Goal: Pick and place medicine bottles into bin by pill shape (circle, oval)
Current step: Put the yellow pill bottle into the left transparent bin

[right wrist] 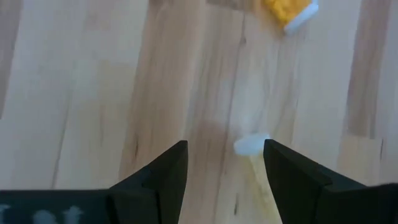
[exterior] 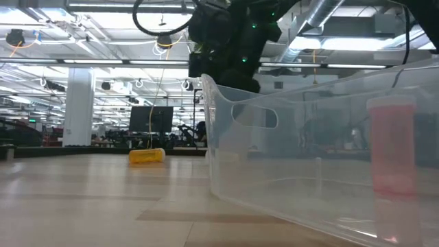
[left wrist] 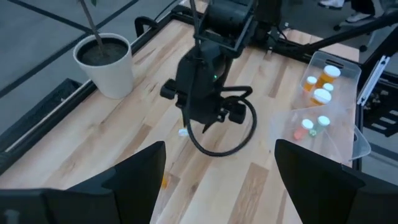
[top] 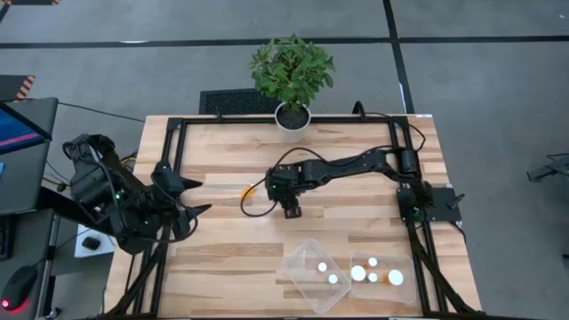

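A yellow medicine bottle with a white cap lies on its side on the wooden table; it also shows in the low view and the right wrist view. My right gripper is open and hangs above the table's middle. In its wrist view a pale bottle's white cap shows between the fingers, lying on the wood below; it also shows in the left wrist view. My left gripper is open and empty at the table's left edge.
Two clear bins stand at the near right. The left bin holds two bottles and the right bin holds several. A potted plant stands at the far edge. The yellow bottle lies between the grippers.
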Robot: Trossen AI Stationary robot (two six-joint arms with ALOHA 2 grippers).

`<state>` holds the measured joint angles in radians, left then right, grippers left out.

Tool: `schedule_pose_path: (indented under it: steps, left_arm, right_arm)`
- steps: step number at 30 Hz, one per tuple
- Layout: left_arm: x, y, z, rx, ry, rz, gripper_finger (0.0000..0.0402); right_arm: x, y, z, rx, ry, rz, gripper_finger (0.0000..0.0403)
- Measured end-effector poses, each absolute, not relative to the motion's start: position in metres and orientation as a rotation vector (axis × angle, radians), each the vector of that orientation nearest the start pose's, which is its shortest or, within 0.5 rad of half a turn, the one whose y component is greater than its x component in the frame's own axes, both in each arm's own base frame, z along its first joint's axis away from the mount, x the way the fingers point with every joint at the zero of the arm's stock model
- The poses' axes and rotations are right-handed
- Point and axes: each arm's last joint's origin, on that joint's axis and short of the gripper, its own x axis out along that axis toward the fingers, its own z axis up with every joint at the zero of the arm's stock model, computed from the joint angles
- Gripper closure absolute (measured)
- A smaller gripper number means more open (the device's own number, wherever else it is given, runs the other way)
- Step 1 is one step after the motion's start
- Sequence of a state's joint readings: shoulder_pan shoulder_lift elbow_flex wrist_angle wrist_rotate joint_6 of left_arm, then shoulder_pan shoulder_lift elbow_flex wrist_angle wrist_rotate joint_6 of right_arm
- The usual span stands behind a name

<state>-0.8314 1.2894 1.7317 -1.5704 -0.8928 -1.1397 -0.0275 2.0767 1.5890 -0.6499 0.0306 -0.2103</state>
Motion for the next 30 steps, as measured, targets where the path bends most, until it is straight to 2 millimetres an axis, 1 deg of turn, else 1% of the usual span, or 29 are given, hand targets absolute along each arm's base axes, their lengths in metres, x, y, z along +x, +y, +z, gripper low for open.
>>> schedule_pose_path:
  steps: [3,5,7,9,12,14,17,19,21,24,27,30]
  left_arm:
    - [0.137,-0.114,0.44,-0.229,0.547,0.444,0.0107]
    - [0.137,-0.111,0.443,-0.213,0.524,0.452,0.0107]
    - [0.14,-0.106,0.446,-0.207,0.493,0.459,0.0107]
    - [0.145,-0.1,0.452,-0.218,0.462,0.455,0.0107]
    - [0.157,-0.093,0.465,-0.235,0.409,0.396,0.0107]
    - [0.17,-0.086,0.475,-0.225,0.365,0.333,0.0107]
    - [0.19,-0.068,0.484,-0.193,0.331,0.267,0.0107]
    - [0.203,-0.053,0.477,-0.185,0.398,0.271,0.0107]
    - [0.214,-0.04,0.462,-0.179,0.503,0.292,0.0107]
    - [0.226,-0.033,0.439,-0.18,0.585,0.293,0.0107]
    - [0.225,-0.031,0.421,-0.224,0.588,0.289,0.0107]
    - [0.216,-0.033,0.404,-0.297,0.538,0.289,0.0107]
  right_arm:
    - [0.429,-0.011,0.19,-0.185,1.146,0.071,0.0188]
    - [0.431,-0.009,0.193,-0.181,1.125,0.068,0.0187]
    - [0.428,-0.009,0.197,-0.176,1.131,0.066,0.0186]
    - [0.43,-0.009,0.201,-0.175,1.095,0.061,0.0186]
    - [0.428,-0.008,0.204,-0.167,1.096,0.06,0.0187]
    - [0.43,-0.006,0.206,-0.17,1.072,0.061,0.0188]
    - [0.429,-0.003,0.206,-0.172,1.081,0.069,0.0188]
    - [0.43,-0.002,0.206,-0.168,1.076,0.07,0.0187]
    - [0.429,0.0,0.206,-0.169,1.078,0.073,0.0188]
    - [0.429,0.003,0.206,-0.173,1.078,0.079,0.0188]
    - [0.429,0.005,0.206,-0.164,1.08,0.077,0.0188]
    - [0.429,0.007,0.206,-0.165,1.08,0.081,0.0187]
